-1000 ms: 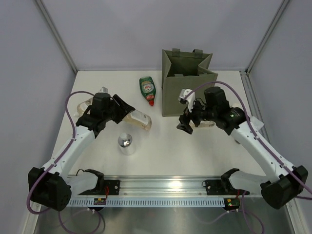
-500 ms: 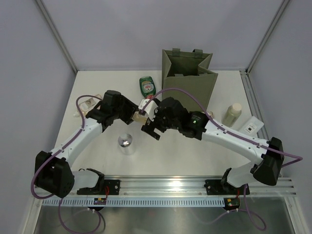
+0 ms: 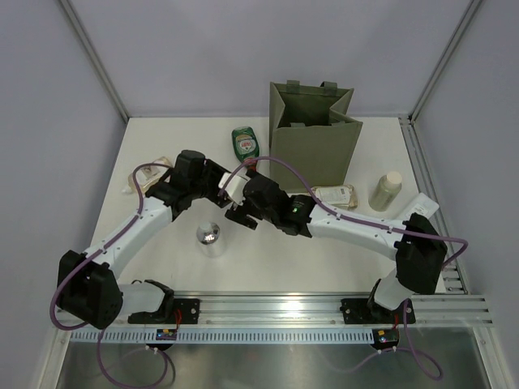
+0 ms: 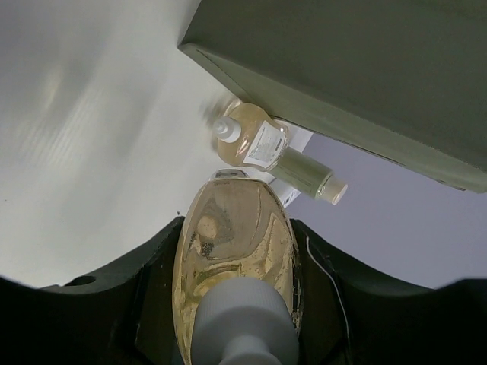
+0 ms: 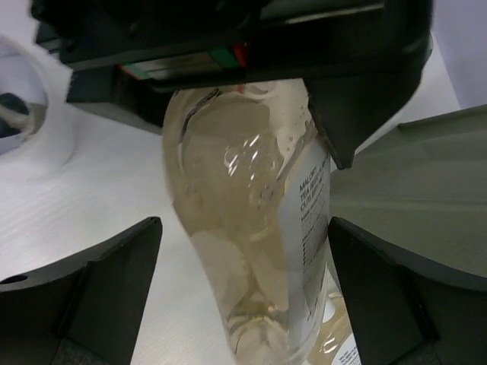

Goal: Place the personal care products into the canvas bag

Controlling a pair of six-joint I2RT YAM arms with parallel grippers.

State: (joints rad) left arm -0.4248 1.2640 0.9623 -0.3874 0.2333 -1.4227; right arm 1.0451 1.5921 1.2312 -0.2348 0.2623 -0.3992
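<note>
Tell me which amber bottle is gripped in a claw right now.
The amber bottle clamped in the left claw, mid-table, with the right claw open around it. The other amber bottle lies loose beside the canvas bag.

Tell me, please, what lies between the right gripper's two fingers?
An amber bottle held by the left gripper lies there; the right wrist view shows it.

Left gripper [image 4: 237, 245] clamps an amber bottle [image 4: 228, 262] between both fingers, white cap nearest the lens (out of focus). Just ahead of the fingertips on the table [image 4: 91, 137] lies a second amber bottle [image 4: 251, 142], a cream bottle [image 4: 308, 176] beside it. Canvas bag [image 4: 365, 68] wall ahead-right.
</note>
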